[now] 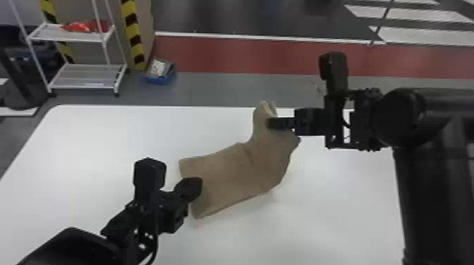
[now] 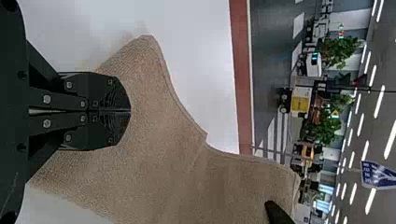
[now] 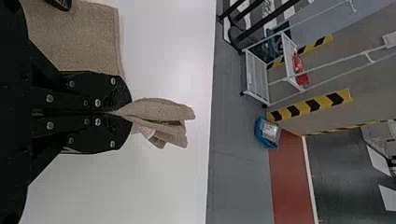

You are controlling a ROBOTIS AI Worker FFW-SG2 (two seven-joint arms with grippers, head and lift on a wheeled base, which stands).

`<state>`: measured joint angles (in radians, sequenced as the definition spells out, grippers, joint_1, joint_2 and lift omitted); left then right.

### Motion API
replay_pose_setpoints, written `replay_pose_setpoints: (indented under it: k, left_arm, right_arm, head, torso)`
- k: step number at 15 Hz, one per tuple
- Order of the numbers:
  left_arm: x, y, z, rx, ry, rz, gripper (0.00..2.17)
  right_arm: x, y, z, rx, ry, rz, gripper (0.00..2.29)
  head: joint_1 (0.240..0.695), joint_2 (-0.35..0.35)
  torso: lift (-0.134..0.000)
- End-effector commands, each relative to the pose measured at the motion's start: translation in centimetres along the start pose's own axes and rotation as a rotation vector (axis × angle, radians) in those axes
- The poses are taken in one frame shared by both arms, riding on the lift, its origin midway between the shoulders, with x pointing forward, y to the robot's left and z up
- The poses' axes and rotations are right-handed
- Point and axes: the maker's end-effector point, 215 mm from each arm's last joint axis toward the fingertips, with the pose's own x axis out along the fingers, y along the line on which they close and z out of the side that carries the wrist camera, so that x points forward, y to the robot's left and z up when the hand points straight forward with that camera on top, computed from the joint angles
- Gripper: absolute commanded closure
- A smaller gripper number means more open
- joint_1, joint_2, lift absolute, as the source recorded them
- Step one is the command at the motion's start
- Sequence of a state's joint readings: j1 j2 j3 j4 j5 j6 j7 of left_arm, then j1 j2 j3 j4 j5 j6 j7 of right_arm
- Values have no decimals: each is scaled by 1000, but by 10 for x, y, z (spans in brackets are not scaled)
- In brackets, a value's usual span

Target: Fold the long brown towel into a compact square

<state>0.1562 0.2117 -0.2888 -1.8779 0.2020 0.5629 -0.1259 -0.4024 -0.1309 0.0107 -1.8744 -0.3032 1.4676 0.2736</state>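
On a white table [image 1: 105,141], a long brown towel [image 1: 225,176] is shown partway, by all appearances, toward the compact square that is called for. A bent, uneven strip is formed by the cloth, its broad end laid flat on the robot's left and its far end drawn up into a narrow bunch on the right; whether a first lengthwise fold is already made cannot be told for certain. Left to be done, it is judged, are the straightening of the bunched part, the fold that brings the ends together and a final squaring of the edges. The gathered end [image 3: 159,112] is pinched between the closed fingers of the right gripper [image 3: 129,113], with a tuft of folds left sticking out past the tips, near the table's far edge. The flat end is overlapped by the left gripper [image 2: 130,111], whose fingers are pressed together just over the cloth near its outer edge, with no fabric seen caught between them; whether the surface is touched cannot be told.
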Motion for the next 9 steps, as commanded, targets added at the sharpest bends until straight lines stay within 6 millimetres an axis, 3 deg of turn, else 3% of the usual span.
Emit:
replay_pose_setpoints:
  k: [1,5,9]
  left_arm:
    - [7,9,-13,7,27,16,1966]
    - [17,12,-30,-4,52,14,1966]
    - [22,-6,-32,-6,54,-16,1966]
  right_arm:
    - [7,17,-15,-18,39,20,1504]
    - [17,45,-31,-55,76,35,1504]
    - [29,73,-40,-121,100,29,1504]
  head:
    - [695,-74]
    - [695,-41]
    - [695,-13]
  torso:
    - [-118]
    - [-118]
    - [-118]
